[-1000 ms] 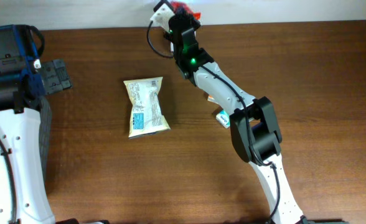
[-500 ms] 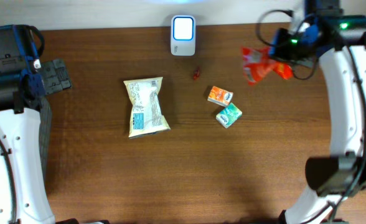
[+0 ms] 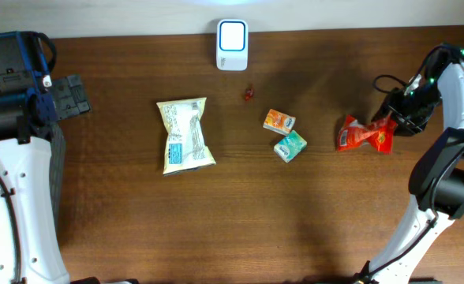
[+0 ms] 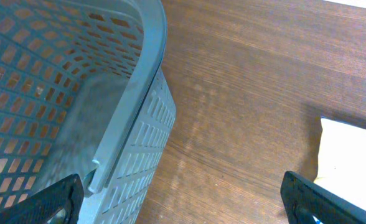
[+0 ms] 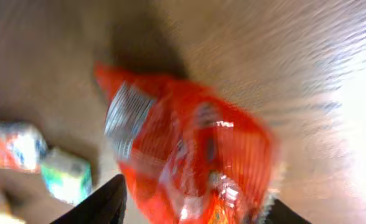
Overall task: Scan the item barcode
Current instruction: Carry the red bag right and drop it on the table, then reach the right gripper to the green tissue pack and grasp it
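1. The red snack packet [image 3: 364,134] lies on the worktop [image 3: 216,229] near its right edge, well apart from the white scanner [image 3: 232,34] at the far edge.
2. Seen from overhead, the packet's long axis runs roughly left to right, slightly tilted. Its right end points at the right tool [image 3: 391,122] and its left end points toward the two small boxes.
3. In the right wrist view the packet [image 5: 189,155] is blurred and runs diagonally from upper left to lower right, with its lower end between the two dark fingers [image 5: 102,199].
4. The right tool's fingers stand apart on either side of the packet; whether they grip it or merely flank it, I cannot tell.
5. The left tool [image 4: 183,202] is spread fully wide with nothing between its fingers, beside a grey mesh basket [image 4: 127,93].
6. An orange box [image 3: 279,121] and a green box [image 3: 290,146] sit close together mid-worktop.
7. A pale yellow bag [image 3: 185,136] lies left of them, with its long axis running from the far side to the near side.
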Controlling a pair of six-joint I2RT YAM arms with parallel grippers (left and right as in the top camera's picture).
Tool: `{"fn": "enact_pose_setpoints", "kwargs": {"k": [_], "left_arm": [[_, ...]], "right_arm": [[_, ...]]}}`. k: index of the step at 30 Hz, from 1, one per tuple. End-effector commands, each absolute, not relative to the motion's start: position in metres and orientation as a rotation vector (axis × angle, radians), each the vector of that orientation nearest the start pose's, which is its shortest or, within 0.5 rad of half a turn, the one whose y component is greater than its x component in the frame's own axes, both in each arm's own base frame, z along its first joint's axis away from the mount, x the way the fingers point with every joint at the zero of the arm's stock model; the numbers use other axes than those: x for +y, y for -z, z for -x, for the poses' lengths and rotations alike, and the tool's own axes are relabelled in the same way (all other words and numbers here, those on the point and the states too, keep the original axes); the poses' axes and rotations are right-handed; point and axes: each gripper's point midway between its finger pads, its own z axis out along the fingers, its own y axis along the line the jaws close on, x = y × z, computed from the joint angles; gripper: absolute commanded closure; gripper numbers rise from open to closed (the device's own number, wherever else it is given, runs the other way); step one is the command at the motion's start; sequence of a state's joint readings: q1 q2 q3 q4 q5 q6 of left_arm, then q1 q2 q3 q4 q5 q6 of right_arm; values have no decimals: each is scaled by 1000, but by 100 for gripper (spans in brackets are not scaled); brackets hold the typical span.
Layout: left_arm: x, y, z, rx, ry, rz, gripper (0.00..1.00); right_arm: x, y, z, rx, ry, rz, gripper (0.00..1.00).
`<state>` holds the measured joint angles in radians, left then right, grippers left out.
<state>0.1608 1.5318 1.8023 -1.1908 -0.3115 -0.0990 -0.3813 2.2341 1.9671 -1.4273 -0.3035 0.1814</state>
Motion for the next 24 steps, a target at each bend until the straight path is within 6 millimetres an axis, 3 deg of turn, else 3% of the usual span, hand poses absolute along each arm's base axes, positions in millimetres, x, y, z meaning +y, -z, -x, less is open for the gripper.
{"fn": "enact_pose_setpoints", "kwargs": {"k": [1, 4, 8, 11, 16, 19, 24], "left_arm": [[113, -311, -360, 2431, -417, 469, 1], [113, -311, -360, 2431, -418, 469, 1], [113, -311, -360, 2431, -417, 469, 1], [113, -311, -360, 2431, -417, 469, 1], [113, -311, -360, 2431, -418, 469, 1], [113, -311, -360, 2431, -418, 469, 1], [113, -311, -360, 2431, -417, 469, 1]], "right_arm": [[-85, -102, -399, 3043, -654, -751, 43], [-67, -125, -405, 3052, -679, -570, 43], [-62, -168, -430, 2959, -562, -443, 40], [-53, -169, -428, 2979, -575, -417, 39], [10, -133, -423, 3086, -605, -137, 41], [53, -96, -426, 3097, -598, 27, 52], [94, -42, -414, 3111, -601, 174, 64]]}}
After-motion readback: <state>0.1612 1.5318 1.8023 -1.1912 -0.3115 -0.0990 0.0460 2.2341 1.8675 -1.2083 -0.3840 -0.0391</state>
